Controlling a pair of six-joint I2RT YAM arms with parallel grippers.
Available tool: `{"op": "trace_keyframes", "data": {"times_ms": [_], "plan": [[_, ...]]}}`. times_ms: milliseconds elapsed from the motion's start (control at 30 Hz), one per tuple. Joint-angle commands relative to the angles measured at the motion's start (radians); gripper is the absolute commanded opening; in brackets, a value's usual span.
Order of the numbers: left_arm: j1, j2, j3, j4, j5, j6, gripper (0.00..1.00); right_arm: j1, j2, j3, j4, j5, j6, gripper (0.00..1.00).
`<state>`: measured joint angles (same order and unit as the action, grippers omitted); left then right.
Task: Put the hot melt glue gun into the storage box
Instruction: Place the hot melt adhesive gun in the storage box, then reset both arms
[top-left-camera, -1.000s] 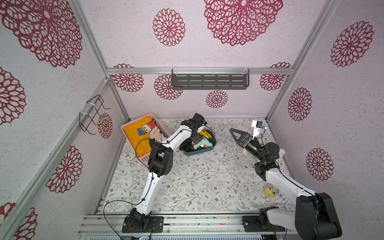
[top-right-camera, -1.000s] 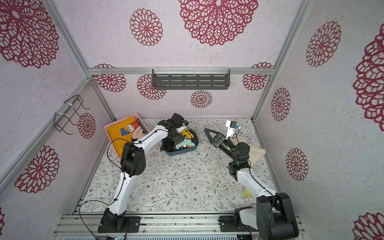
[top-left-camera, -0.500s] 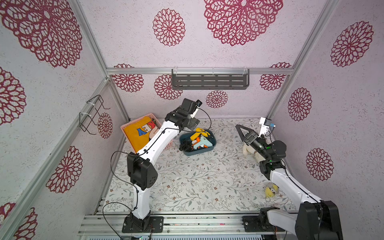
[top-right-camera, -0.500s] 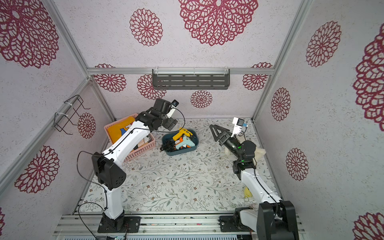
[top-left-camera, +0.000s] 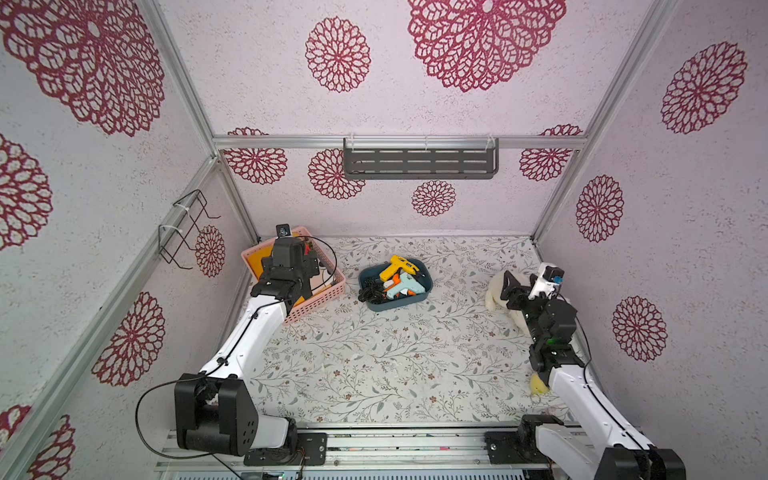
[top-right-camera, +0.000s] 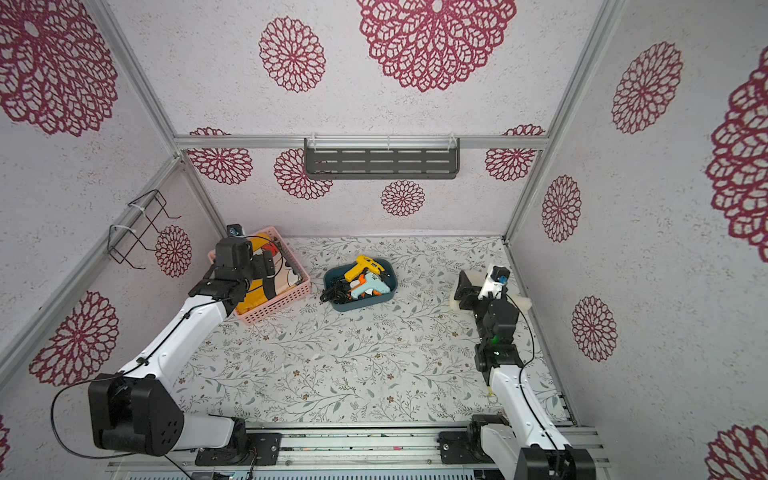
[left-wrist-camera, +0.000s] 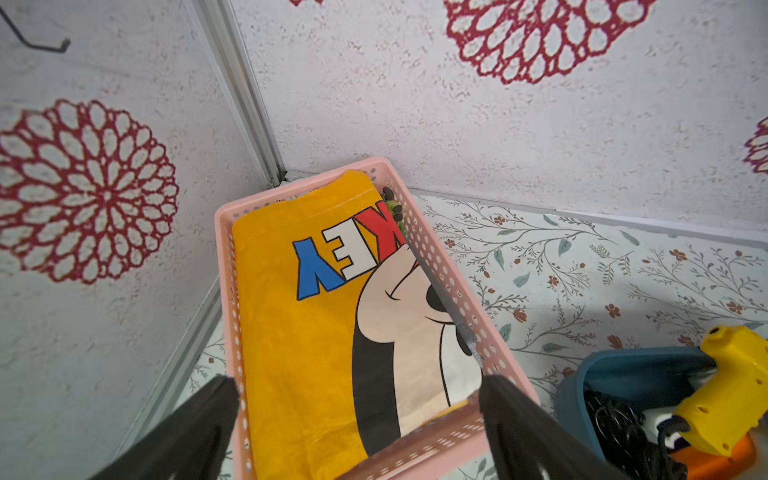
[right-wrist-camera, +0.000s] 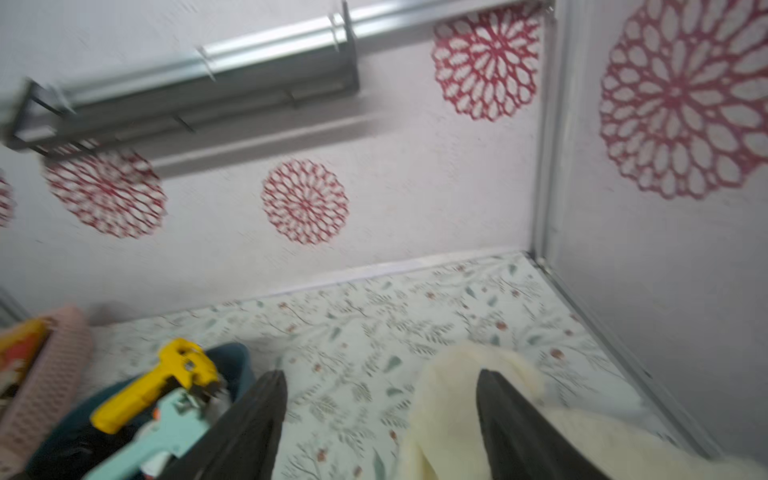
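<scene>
Looking over the table (top-left-camera: 374, 365), we find the storage box (top-left-camera: 395, 306) toward the back edge, roughly midway between the side edges, with two glue guns already in it. The yellow glue gun (top-left-camera: 397, 266) leans on the box's back rim and part of it rises above the wall. The light blue glue gun (top-left-camera: 405, 286) lies lower, beside a bundled black cord (top-left-camera: 370, 293) at the box's left end. We see no other gun loose on the table, so we judge the placing done or nearly so. The left gripper (left-wrist-camera: 357, 380) hangs over the pink basket (left-wrist-camera: 453, 286) in the back left corner, its jaws spread wide and holding nothing. The right gripper (right-wrist-camera: 380, 374) hangs near the right edge by a cream plush toy (right-wrist-camera: 453, 395), jaws apart and empty as well. Should either gun need reseating, we expect a light, rigid plastic shell with smooth sides that could slip under narrow fingers. We would close across the flat flanks of the handle or the body just behind the barrel. We would keep off the nozzle tip and the trigger. The cord is the awkward part, we think: limp, trailing, and liable to snag the rim or drag the gun askew.
</scene>
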<state>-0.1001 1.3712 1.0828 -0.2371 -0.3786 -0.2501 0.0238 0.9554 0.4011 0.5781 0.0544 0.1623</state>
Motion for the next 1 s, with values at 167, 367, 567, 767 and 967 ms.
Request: {"op": "trace_keyframes", "data": {"times_ms": [167,367,567,767,967], "plan": [[0.106,-0.143,-0.288,0.295,-0.017,-0.084,0.98,-0.005,0.051,-0.187,0.294,0.170,-0.111,0.80],[0.155,-0.136,-0.462,0.553,-0.042,-0.008,0.98,0.016,0.320,-0.237,0.602,0.160,-0.127,0.83],[0.205,-0.002,-0.485,0.722,-0.003,-0.029,0.98,0.049,0.573,-0.196,0.779,0.174,-0.147,0.88],[0.228,0.030,-0.440,0.665,0.024,0.040,0.98,0.068,0.588,-0.205,0.806,0.195,-0.161,0.98],[0.229,-0.011,-0.582,0.741,0.017,-0.026,0.98,0.067,0.588,-0.208,0.810,0.198,-0.162,0.99]]}}
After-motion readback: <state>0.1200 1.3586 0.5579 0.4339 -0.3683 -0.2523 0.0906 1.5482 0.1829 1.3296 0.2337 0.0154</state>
